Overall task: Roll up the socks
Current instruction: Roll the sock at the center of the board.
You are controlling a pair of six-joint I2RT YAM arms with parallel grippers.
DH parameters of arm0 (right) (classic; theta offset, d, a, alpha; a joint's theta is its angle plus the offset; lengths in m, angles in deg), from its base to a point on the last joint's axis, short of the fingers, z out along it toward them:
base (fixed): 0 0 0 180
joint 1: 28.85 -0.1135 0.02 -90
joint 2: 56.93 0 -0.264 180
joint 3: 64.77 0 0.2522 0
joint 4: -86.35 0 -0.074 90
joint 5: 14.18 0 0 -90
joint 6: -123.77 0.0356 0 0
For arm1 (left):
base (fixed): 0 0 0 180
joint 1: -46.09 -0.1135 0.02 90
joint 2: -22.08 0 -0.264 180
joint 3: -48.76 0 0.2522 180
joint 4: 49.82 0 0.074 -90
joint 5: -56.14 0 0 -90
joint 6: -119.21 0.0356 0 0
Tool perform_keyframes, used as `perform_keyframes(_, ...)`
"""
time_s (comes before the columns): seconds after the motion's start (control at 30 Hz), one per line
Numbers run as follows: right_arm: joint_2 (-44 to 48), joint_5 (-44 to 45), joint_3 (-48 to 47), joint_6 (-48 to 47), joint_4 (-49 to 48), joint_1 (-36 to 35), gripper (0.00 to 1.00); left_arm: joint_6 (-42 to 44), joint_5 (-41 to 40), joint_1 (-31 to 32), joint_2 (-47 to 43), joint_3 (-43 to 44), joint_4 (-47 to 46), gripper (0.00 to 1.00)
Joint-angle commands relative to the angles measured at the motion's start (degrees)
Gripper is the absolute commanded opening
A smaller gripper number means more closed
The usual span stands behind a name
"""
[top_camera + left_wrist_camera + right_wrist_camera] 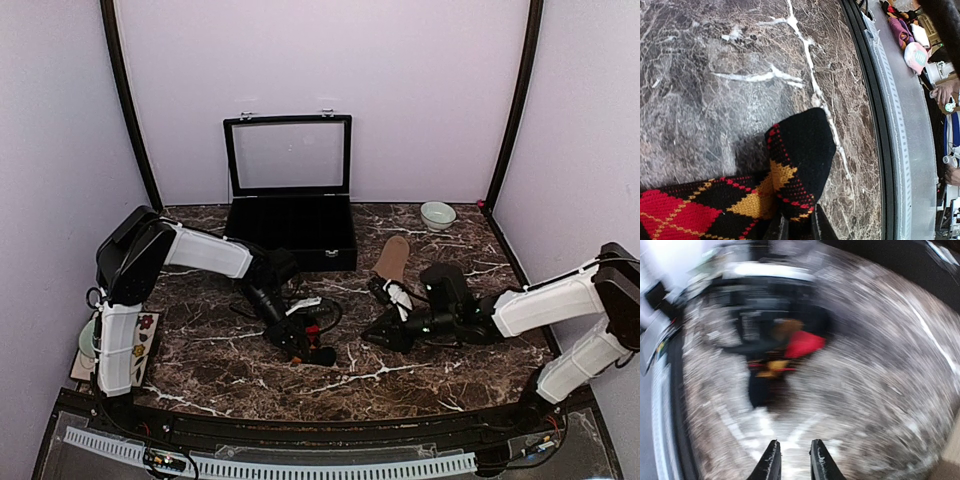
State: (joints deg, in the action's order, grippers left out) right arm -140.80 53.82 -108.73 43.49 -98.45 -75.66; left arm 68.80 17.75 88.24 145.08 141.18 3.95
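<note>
The top external camera looked down from above the near edge toward the back wall (400, 100), taking in the whole tabletop (450, 370). The left wrist camera hung close over that surface, facing the front rail (900, 150) — the argyle sock (795, 150) filled its lower edge. The right wrist camera, heavily blurred, looked low across the tabletop from farther off; all three shared that sock.
</note>
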Motion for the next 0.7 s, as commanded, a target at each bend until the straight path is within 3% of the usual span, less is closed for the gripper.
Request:
perform_keyframes(0.0, 4.2, -7.4, 2.2, -15.6, -4.5, -4.4, 0.22, -0.8, -4.7, -0.7, 2.9, -2.3, 4.8, 0.09)
perform_keyframes(0.13, 2.4, -8.1, 0.4, -22.3, -0.9, -7.9, 0.24, -1.6, -4.9, -0.9, 3.2, -2.2, 4.4, 0.09)
perform_keyframes(0.17, 1.5, -7.1, -0.5, -23.1, -0.1, -8.9, 0.44, -1.7, -4.8, -0.9, 3.5, -2.1, 4.6, 0.09)
perform_keyframes(0.2, 0.6, -5.9, -1.4, -24.0, 0.7, -9.9, 0.92, -1.7, -4.7, -1.0, 3.7, -2.1, 4.9, 0.09)
perform_keyframes(0.23, -0.3, -4.7, -2.1, -24.9, 1.0, -10.9, 0.98, -1.8, -4.8, -1.0, 3.9, -2.2, 5.0, 0.09)
perform_keyframes(0.37, -3.8, 0.0, -4.9, -26.7, -0.1, -12.8, 0.99, -2.0, -5.4, -1.5, 4.4, -2.6, 4.6, 0.09)
perform_keyframes(0.53, -3.5, 13.8, -6.8, -23.8, -3.0, -13.4, 0.99, -1.6, -6.6, -1.7, 4.1, -2.6, 4.8, 0.09)
perform_keyframes(0.6, 0.2, 20.1, -3.4, -22.1, -8.3, -13.3, 0.99, -1.1, -6.8, -1.7, 3.8, -2.7, 5.0, 0.09)
perform_keyframes(0.67, 3.2, 28.8, 2.3, -13.9, -19.3, -13.0, 0.99, -1.2, -6.5, -1.7, 3.3, -3.0, 4.7, 0.09)
